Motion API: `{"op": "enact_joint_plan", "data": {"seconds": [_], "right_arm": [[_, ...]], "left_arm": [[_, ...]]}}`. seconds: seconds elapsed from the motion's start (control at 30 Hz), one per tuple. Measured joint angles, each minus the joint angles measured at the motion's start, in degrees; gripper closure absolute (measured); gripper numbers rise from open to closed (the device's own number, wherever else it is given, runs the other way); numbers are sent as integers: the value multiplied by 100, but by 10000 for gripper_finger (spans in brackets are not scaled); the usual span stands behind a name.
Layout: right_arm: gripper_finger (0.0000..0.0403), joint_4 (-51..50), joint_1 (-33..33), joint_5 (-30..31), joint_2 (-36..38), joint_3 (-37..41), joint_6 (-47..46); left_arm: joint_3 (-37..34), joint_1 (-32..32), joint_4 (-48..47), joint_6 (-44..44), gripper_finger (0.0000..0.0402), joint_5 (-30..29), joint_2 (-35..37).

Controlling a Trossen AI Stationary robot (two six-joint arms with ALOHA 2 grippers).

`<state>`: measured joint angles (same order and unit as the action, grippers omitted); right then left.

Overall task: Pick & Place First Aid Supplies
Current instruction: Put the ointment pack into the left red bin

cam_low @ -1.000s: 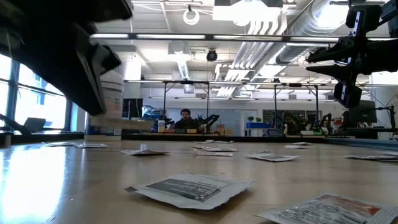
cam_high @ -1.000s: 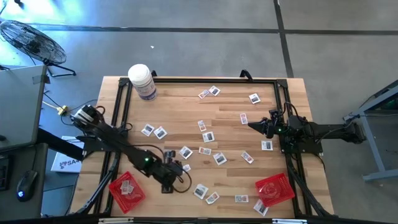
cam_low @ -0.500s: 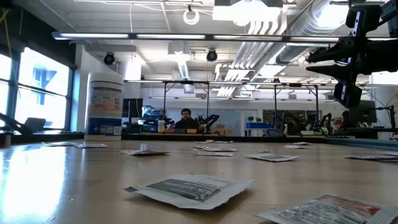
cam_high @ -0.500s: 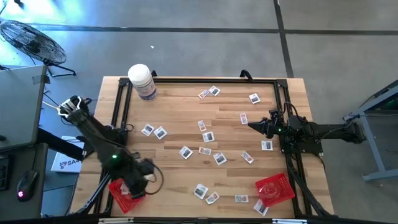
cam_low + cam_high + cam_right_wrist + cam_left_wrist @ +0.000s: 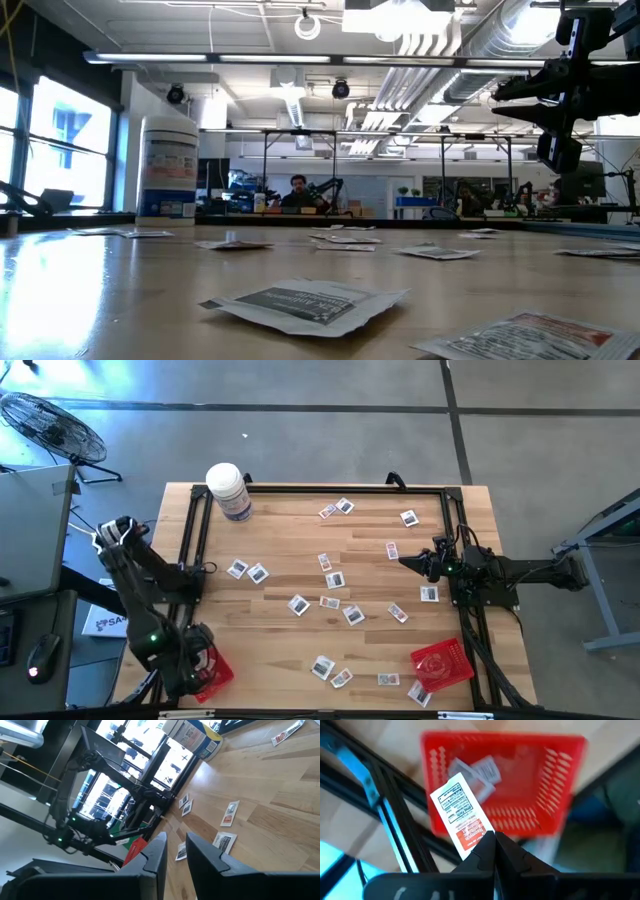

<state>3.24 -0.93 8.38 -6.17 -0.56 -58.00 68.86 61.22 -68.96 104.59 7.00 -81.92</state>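
The first aid supplies are small white packets, several of them scattered over the wooden table (image 5: 330, 578). My left gripper (image 5: 197, 663) hangs over the red tray (image 5: 220, 672) at the table's near left corner, pointing down and shut on one packet (image 5: 462, 812). That tray (image 5: 530, 785) has a couple of packets (image 5: 481, 770) lying inside. My right gripper (image 5: 405, 561) waits level above the table's right side, its fingers (image 5: 176, 837) apart with nothing between them. My left gripper pinches the packet by its red-printed end (image 5: 472, 835) between its two shut fingertips. The fingers come from above, pointing down. The packet sticks out from the fingertips, lifted clear above the red tray's near rim.
A large white bottle (image 5: 228, 490) stands at the far left of the table and shows in the low view (image 5: 168, 165). A second red tray (image 5: 440, 663) sits at the near right. A black frame rail (image 5: 190, 550) runs along the table's left edge.
My left gripper has swung from the table's near middle toward the near left corner, rising and rolling as it went. It now hangs over the left red tray. The packet has travelled with it, and the arm has left the low view.
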Motion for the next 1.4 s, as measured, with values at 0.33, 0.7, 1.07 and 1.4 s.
{"op": "enact_joint_plan", "data": {"seconds": [0.33, 0.7, 1.07, 1.4], "right_arm": [[339, -1, -2, 0, -4, 0, 0], [339, -2, -2, 0, -4, 0, 0], [339, -2, 0, 0, -4, 0, 0], [339, -2, 0, 0, -4, 0, 0]], "left_arm": [[-1026, -3, 1245, -124, 401, 156, -137], [-1436, -10, 1575, -122, 400, -73, -137], [-1436, -10, 1608, 20, 306, 16, -125], [-729, -513, 1683, -908, 291, -1255, -83]]}}
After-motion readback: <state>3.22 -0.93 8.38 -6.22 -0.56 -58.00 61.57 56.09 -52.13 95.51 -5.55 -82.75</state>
